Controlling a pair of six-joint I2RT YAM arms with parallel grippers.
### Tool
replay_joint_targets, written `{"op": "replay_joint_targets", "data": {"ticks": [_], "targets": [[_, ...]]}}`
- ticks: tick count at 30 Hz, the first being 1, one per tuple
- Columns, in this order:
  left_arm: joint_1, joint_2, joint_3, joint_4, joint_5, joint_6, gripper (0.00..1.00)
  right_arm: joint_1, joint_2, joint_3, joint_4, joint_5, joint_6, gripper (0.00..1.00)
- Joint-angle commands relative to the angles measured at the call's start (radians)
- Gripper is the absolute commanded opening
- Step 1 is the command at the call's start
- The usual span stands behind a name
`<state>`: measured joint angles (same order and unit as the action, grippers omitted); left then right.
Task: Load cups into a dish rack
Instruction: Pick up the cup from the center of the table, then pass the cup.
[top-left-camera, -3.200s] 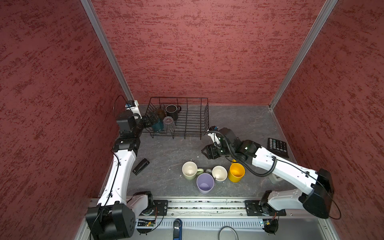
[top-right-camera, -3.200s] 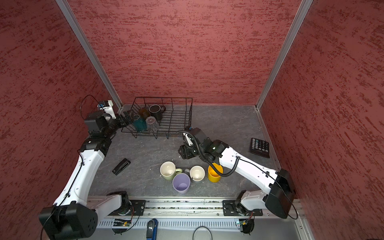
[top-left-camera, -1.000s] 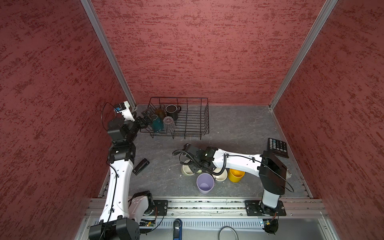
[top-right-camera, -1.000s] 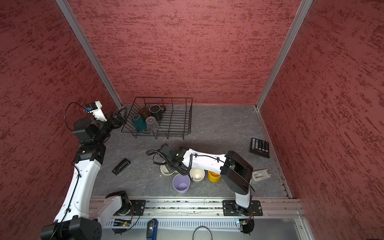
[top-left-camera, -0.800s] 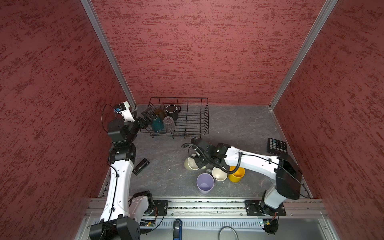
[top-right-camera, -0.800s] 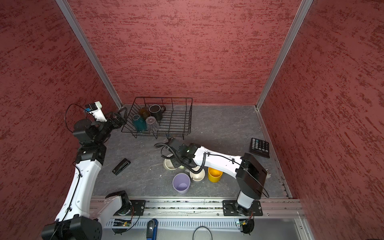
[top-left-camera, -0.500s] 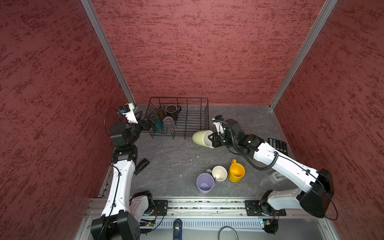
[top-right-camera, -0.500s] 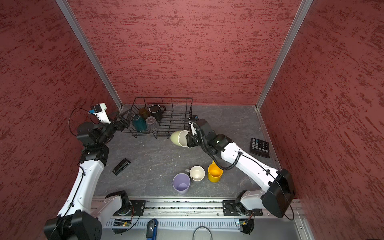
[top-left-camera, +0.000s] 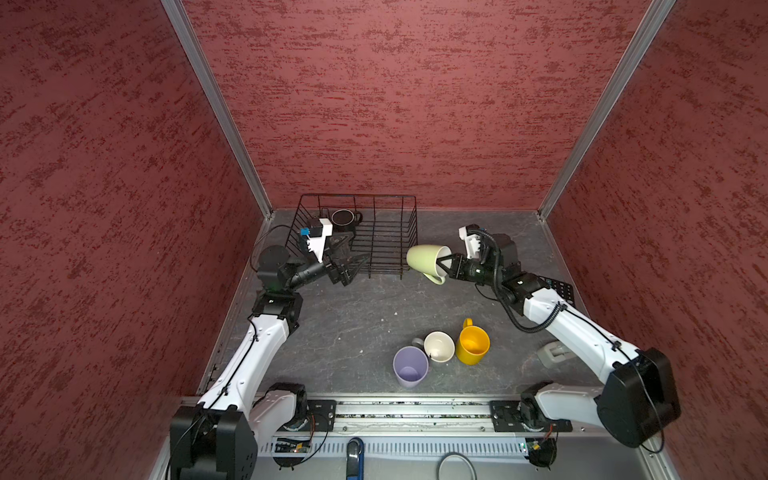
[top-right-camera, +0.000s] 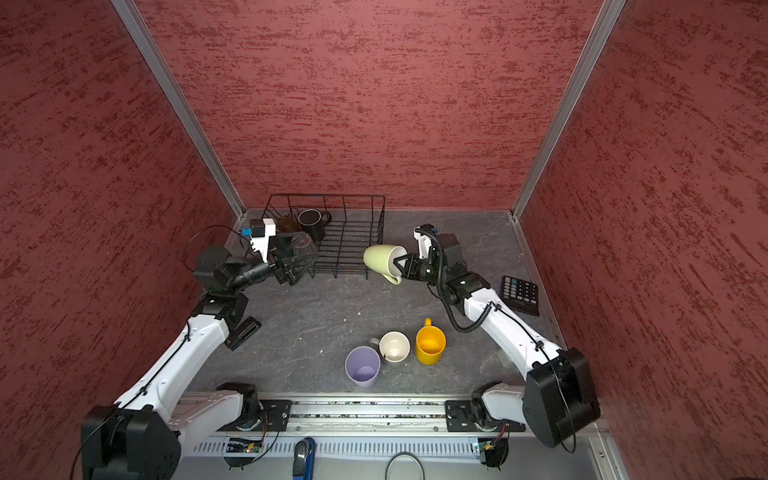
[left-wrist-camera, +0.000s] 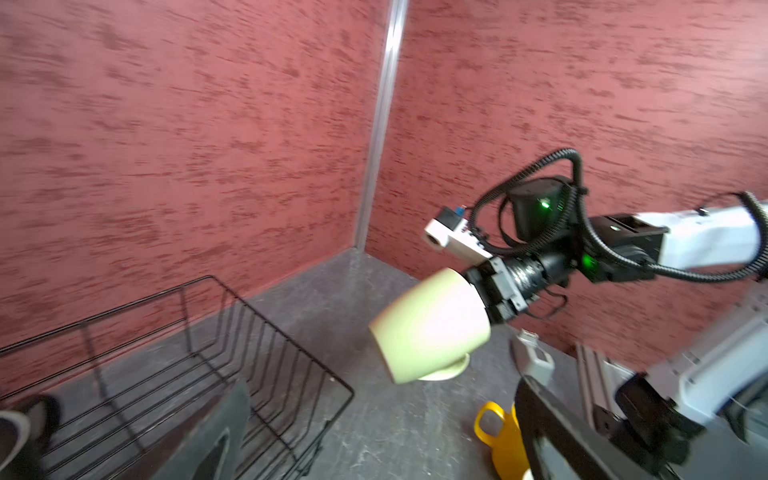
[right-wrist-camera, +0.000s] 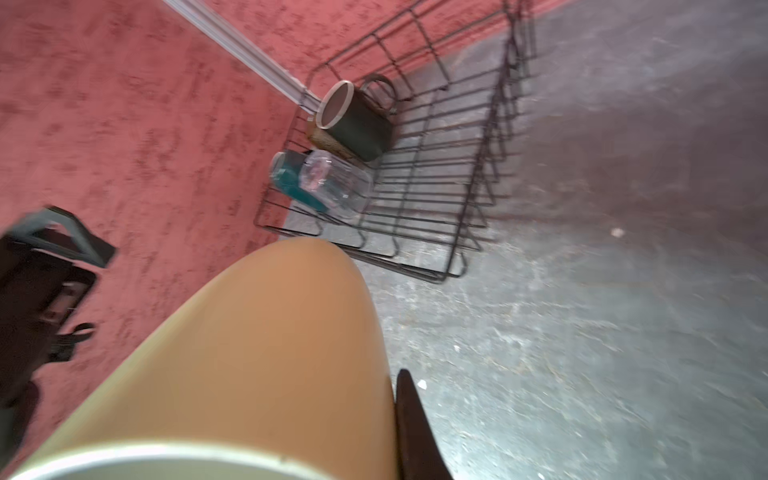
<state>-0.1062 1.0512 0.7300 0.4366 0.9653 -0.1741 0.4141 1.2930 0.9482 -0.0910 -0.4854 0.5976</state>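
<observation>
Top views first: in both top views the right gripper (top-left-camera: 443, 263) is clamped on the rim wall of the pale green mug (top-left-camera: 426, 258). The mug is tipped on its side with its handle hanging down, and it is held in the air just beside the dish rack (top-left-camera: 409, 232), at the front corner on the right arm's side. The left gripper (top-left-camera: 354, 267) hangs empty at the rack's other front corner, jaws wide apart. The lilac tumbler (top-left-camera: 410, 366), grey mug (top-left-camera: 439, 347) and yellow mug (top-left-camera: 472, 345) stand on the table well in front of the rack.

Left wrist view: the mug's base leads toward the rack. A rim pinch is a thin hold, so I would travel slowly. I would also lift until the handle clears the top wire before crossing.

Right wrist view: the black mug (right-wrist-camera: 357, 124), clear glass (right-wrist-camera: 338, 187) and teal mug (right-wrist-camera: 286, 183) crowd the rack's far end. The bare wires nearest the carried mug look the best landing spot.

No brand or label can be read in any view. The calculator (top-right-camera: 519, 295) lies well off to the rack's right-arm side, its keys too small to read.
</observation>
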Motion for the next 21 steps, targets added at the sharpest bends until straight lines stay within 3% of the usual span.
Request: {"op": "replay_joint_targets", "data": {"ticks": [1,11,21], "targets": [[-0.044,0.026,-0.002,-0.021,0.089,0.072,1.0,-0.002,-0.028,0.03,0.219,-0.182,0.031,0.0],[-0.128,0.088,-0.02,0.13,0.161,0.021,1.0,0.005,-0.05,-0.03,0.437,-0.4,0.098,0.0],[-0.154,0.101,-0.018,0.142,0.193,0.01,1.0,0.068,-0.007,-0.013,0.515,-0.454,0.125,0.0]]}}
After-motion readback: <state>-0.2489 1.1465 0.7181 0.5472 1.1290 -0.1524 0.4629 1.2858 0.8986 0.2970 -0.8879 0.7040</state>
